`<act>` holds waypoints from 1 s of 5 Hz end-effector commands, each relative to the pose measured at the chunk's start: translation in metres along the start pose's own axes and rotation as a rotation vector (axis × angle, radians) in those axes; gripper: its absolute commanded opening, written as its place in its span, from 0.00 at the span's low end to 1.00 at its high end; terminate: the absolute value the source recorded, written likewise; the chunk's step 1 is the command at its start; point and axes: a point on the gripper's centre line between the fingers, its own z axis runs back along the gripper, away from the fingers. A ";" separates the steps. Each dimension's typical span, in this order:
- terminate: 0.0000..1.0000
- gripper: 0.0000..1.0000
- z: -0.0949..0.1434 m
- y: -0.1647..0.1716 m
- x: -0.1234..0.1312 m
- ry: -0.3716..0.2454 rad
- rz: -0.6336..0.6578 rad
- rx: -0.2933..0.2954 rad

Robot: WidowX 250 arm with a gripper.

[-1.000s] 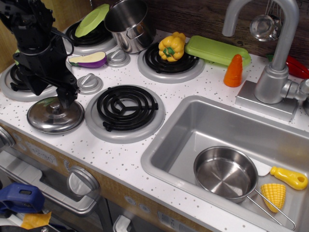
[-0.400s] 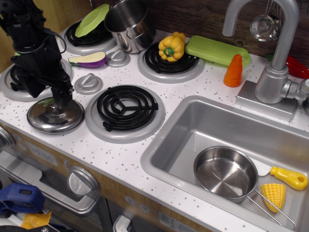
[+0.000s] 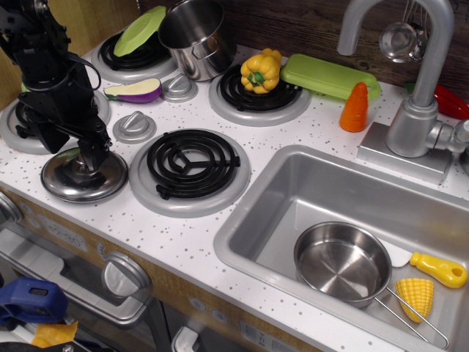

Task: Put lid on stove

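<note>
The round shiny steel lid (image 3: 69,183) lies flat on the white speckled stove top (image 3: 183,235) at the front left, beside the front coil burner (image 3: 192,163) and not on a burner. My black gripper (image 3: 88,155) reaches down onto the lid's centre, and its fingers partly hide the knob. The jaws are open and do not hold the knob.
A steel pot (image 3: 194,37) and a green oval lid (image 3: 141,31) stand at the back burners. A yellow pepper (image 3: 260,71) sits on a burner and an eggplant half (image 3: 135,91) lies near grey dials (image 3: 134,126). The sink (image 3: 278,183) at right holds a pan (image 3: 342,262).
My gripper has moved down a little at the lid's knob. The lid has not moved.
</note>
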 end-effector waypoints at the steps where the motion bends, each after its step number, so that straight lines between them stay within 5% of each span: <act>1: 0.00 1.00 0.000 0.002 0.003 -0.022 -0.026 0.019; 2: 0.00 1.00 -0.001 0.001 0.002 -0.029 -0.036 0.026; 3: 0.00 0.00 -0.003 0.001 0.003 -0.029 -0.049 0.038; 5: 0.00 0.00 -0.002 -0.002 0.004 -0.028 -0.050 0.044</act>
